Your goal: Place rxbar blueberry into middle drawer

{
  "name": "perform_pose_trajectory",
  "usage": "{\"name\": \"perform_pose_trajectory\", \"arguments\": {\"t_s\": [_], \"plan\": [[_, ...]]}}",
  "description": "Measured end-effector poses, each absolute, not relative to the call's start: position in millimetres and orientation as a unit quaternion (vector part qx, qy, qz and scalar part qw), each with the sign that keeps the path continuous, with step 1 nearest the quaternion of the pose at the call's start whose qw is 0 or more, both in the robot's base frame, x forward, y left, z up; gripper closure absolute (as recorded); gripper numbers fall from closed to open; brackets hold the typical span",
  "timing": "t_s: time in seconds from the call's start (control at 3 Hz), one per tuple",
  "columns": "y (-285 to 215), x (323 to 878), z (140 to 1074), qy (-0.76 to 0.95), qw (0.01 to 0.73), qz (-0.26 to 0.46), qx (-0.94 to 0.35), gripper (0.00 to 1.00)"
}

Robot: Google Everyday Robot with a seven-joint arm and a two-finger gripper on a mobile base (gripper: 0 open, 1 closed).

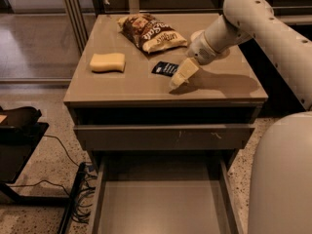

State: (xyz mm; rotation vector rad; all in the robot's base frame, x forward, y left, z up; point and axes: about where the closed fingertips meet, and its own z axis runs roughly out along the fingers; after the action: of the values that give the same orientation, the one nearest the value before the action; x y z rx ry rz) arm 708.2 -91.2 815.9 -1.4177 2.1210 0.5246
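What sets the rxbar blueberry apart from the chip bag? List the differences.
Size: the rxbar blueberry is small, the chip bag far larger. Colour: the rxbar blueberry is dark navy-black with white print, the chip bag brown and yellow. Place: the rxbar blueberry lies just beside the gripper, the chip bag farther back. Both lie on the cabinet top.

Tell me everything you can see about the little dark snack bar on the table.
The rxbar blueberry is a small, flat, dark wrapper with white print. It lies flat on the cabinet top, close to the chip bag but apart from it. The gripper is at its right end; I cannot tell if they touch.
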Motion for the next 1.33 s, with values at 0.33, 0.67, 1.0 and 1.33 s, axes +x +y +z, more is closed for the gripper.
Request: {"name": "perform_pose_trajectory", "arguments": {"t_s": [0.33,0.67,1.0,1.33], "plan": [[-87.1,708.7,813.6,0.789,0.261,0.202,-0.518,0.00],[-87.1,708.7,813.6,0.789,0.261,0.202,-0.518,0.19],[-87.1,708.7,813.6,0.789,0.261,0.202,-0.518,0.41],[-87.0,708.7,813.5,0.789,0.260,0.202,-0.518,0.65]]}}
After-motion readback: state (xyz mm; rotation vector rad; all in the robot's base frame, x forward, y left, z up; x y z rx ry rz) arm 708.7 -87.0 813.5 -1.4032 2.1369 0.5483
